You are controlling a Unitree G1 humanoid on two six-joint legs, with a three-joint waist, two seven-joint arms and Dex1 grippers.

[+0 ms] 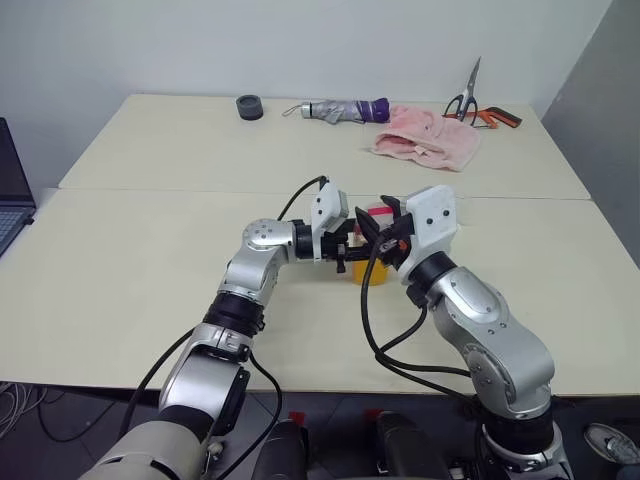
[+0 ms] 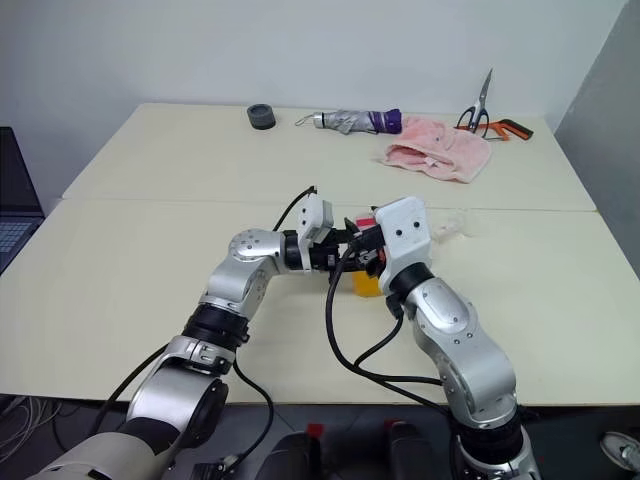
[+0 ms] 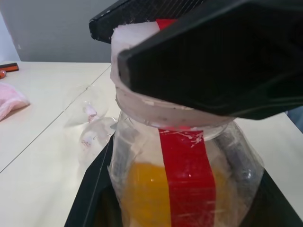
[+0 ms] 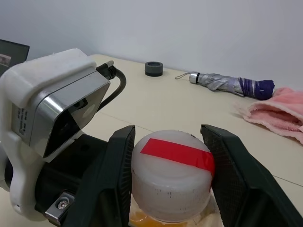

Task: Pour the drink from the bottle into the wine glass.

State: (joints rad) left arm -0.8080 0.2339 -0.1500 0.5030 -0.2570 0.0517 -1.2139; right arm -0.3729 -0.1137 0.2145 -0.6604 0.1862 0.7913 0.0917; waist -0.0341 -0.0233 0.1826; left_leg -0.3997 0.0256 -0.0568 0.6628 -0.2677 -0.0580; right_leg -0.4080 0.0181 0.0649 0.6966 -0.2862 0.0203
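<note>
From the head views, the bottle (image 1: pixel 362 268) is held up over the middle of the worktop (image 1: pixel 150 260), just short of the seam across it. The left tool (image 1: pixel 348 250) is clamped on its body from the side, and the right tool (image 1: pixel 378 232) is at its cap.

In the left wrist view a red strip with no readable writing runs up the bottle, the drink (image 3: pixel 144 194) sits low inside, and the wine glass (image 3: pixel 92 124) lies beyond it on the worktop.

In the right wrist view the fingers (image 4: pixel 116 175) flank the white cap (image 4: pixel 171 176), partly open, the left one touching it; a firm grip cannot be told.
</note>
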